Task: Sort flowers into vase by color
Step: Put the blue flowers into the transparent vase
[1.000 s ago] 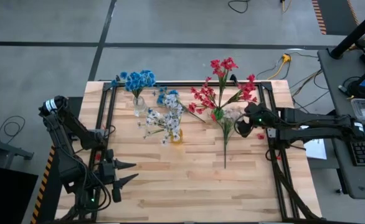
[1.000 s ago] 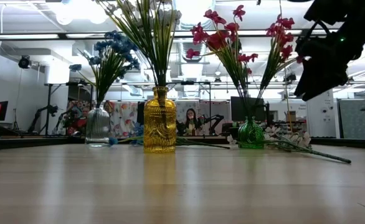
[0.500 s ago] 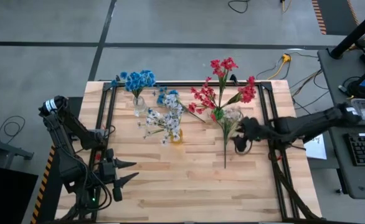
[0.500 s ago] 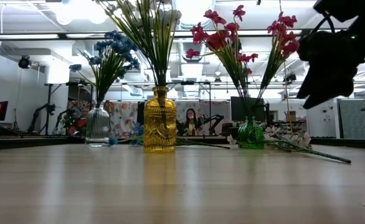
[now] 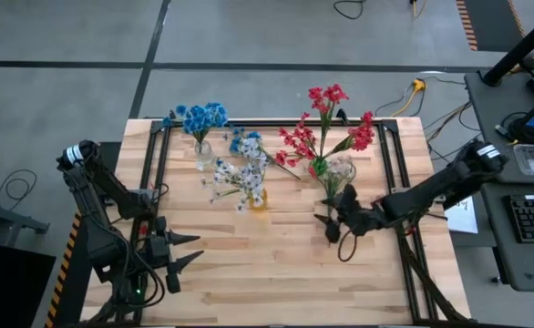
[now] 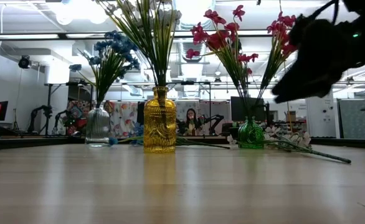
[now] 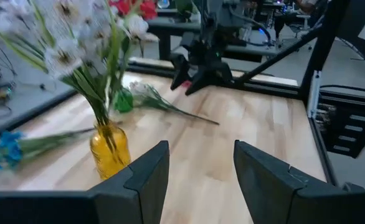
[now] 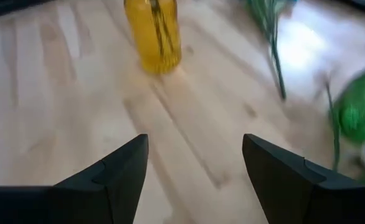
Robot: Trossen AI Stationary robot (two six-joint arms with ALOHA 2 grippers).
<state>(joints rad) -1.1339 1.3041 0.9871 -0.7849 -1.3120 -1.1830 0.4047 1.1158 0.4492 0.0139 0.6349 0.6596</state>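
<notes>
Three vases stand at the table's far half: a clear one [image 5: 203, 157] with blue flowers, a yellow one [image 5: 259, 200] with white flowers, and a green one [image 5: 319, 169] with red flowers. A white sprig [image 5: 330, 196] lies flat on the table next to the green vase, its stem pointing to the near edge. A blue sprig [image 5: 245, 140] lies behind the yellow vase. My right gripper [image 5: 333, 226] hovers open above the white sprig's stem, clear of the table in the low view [image 6: 289, 87]. My left gripper [image 5: 192, 251] waits open at the near left.
A black metal frame [image 5: 160, 173] runs along the table's left, far and right sides. Bare wood [image 5: 267, 273] fills the near half between the two arms. Beyond the right edge stands a desk with a keyboard [image 5: 533, 219].
My right gripper has swung from beside the green vase toward the table's near edge and leftward, sinking and tipping upward, and now hangs over the lying white sprig's stem. The flowers and vases have stayed put.
</notes>
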